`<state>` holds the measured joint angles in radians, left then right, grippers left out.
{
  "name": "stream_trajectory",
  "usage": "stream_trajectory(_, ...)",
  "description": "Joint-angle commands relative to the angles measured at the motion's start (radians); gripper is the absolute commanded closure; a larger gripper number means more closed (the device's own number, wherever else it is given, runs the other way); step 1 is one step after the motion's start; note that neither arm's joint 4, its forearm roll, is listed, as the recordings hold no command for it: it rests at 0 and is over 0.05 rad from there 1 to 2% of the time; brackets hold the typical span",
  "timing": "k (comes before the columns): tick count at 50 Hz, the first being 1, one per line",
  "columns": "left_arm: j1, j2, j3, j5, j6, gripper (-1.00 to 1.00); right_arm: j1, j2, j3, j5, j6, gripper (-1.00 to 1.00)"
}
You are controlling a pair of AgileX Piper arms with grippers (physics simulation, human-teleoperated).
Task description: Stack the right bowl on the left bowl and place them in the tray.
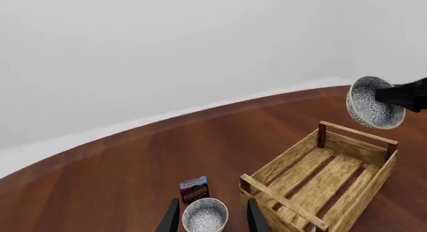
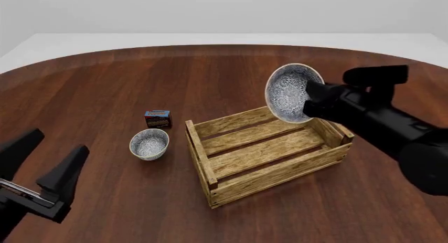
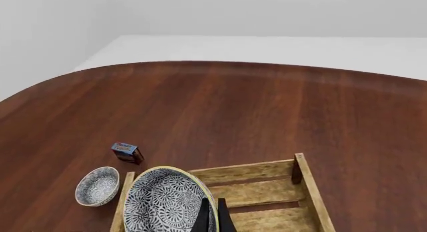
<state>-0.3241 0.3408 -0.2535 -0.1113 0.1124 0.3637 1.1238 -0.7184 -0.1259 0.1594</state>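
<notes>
1. Bowls first: the left bowl point(image 2: 149, 144) stands upright on the tabletop point(image 2: 105, 85), in its left half and toward the near edge, just left of the tray and apart from it.
2. Nearest of all, the left gripper point(image 2: 60, 167) hangs low over the near left corner of the tabletop, its two dark fingers spread wide and holding nothing. In the left wrist view the fingers point(image 1: 254, 217) frame the left bowl point(image 1: 205, 216) from a distance, without touching it.
3. A small blue-and-red box point(image 2: 158, 118) stands just beyond the left bowl, close to it but apart.
4. At the middle of the tabletop sits the tray point(image 2: 203, 159), a slatted light-wood crate with light corner posts, turned at an angle to the near edge. Nothing lies on its slats.
5. The right arm point(image 2: 392, 133) comes in from the right edge, stretched nearly level and pointing left.
6. The right gripper point(image 2: 308, 102) pinches the rim of the right bowl point(image 2: 290, 93), its fingers closed tight on it. This bowl is in the air, tipped on edge so its patterned inside faces the near side, above the tray's far right corner.
7. In the right wrist view the narrow fingers point(image 3: 202, 219) meet on the rim of the right bowl point(image 3: 163, 202), with the tray point(image 3: 303, 184) below.
</notes>
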Motion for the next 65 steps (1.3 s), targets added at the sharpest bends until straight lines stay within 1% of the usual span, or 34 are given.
stream_trajectory(1,-0.102,0.213,-0.085,-0.122,0.041,-1.0,0.016,0.023,-0.001,-0.023,-0.014,1.0)
stream_trajectory(7,-0.144,0.284,-0.106,-0.15,0.039,-1.0,0.02,0.028,-0.005,-0.024,-0.014,1.0)
stream_trajectory(10,-0.152,0.313,-0.124,-0.157,0.042,-1.0,0.021,0.029,-0.005,-0.024,-0.015,1.0)
stream_trajectory(14,-0.174,0.358,-0.149,-0.17,0.058,-1.0,0.023,0.034,-0.006,-0.028,-0.016,1.0)
stream_trajectory(22,-0.238,0.49,-0.233,-0.188,0.04,-1.0,0.028,0.053,-0.011,-0.036,-0.021,1.0)
stream_trajectory(29,-0.266,0.561,-0.281,-0.204,0.035,-1.0,0.026,0.062,-0.012,-0.041,-0.018,1.0)
stream_trajectory(42,-0.292,0.727,-0.358,-0.27,0.053,-1.0,0.035,0.076,-0.013,-0.046,-0.018,1.0)
stream_trajectory(53,-0.304,0.845,-0.452,-0.285,0.036,-1.0,0.036,0.078,-0.01,-0.046,-0.015,1.0)
stream_trajectory(55,-0.303,0.864,-0.462,-0.29,0.043,-1.0,0.037,0.082,-0.01,-0.047,-0.015,1.0)
stream_trajectory(65,-0.343,1.016,-0.552,-0.291,0.032,-1.0,0.042,0.091,-0.008,-0.053,-0.014,1.0)
